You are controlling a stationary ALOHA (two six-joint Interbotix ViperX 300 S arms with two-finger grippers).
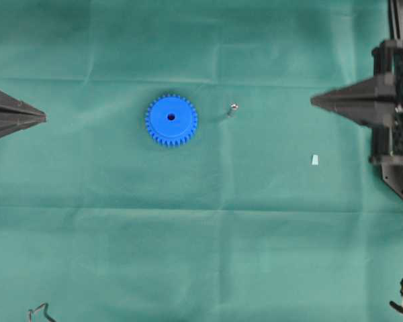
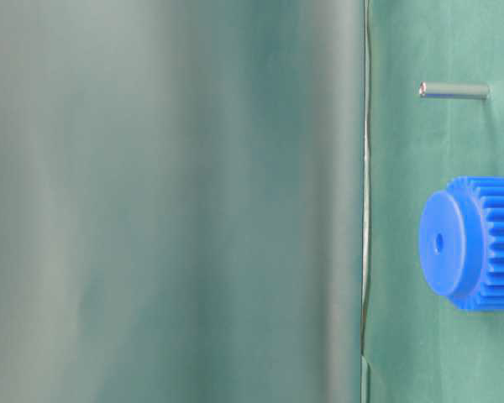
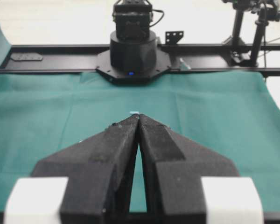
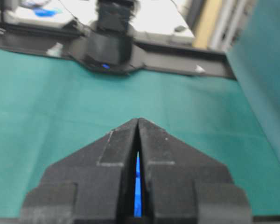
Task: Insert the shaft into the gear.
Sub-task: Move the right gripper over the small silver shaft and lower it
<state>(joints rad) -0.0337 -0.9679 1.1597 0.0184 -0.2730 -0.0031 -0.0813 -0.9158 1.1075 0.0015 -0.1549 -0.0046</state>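
The blue gear [image 1: 171, 120] lies flat on the green cloth, its dark centre hole facing up; it also shows in the table-level view [image 2: 470, 243]. To its right the small grey shaft [image 1: 232, 109] stands on end, apart from the gear, its shiny end on top [image 2: 454, 91]. My left gripper [image 1: 43, 118] is shut and empty at the left edge, far from both; its tips meet in the left wrist view [image 3: 139, 116]. My right gripper [image 1: 314, 100] is shut and empty to the right of the shaft [image 4: 138, 120]. A blue sliver of gear [image 4: 137, 186] shows through the slit between its fingers.
A pale trapezoid scrap [image 1: 315, 159] lies on the cloth below the right gripper and peeks over the left gripper's tips [image 3: 134, 112]. Arm bases [image 3: 133, 51] [image 4: 109, 44] sit on black rails at the table's ends. A bent wire [image 1: 40, 312] lies at the bottom left.
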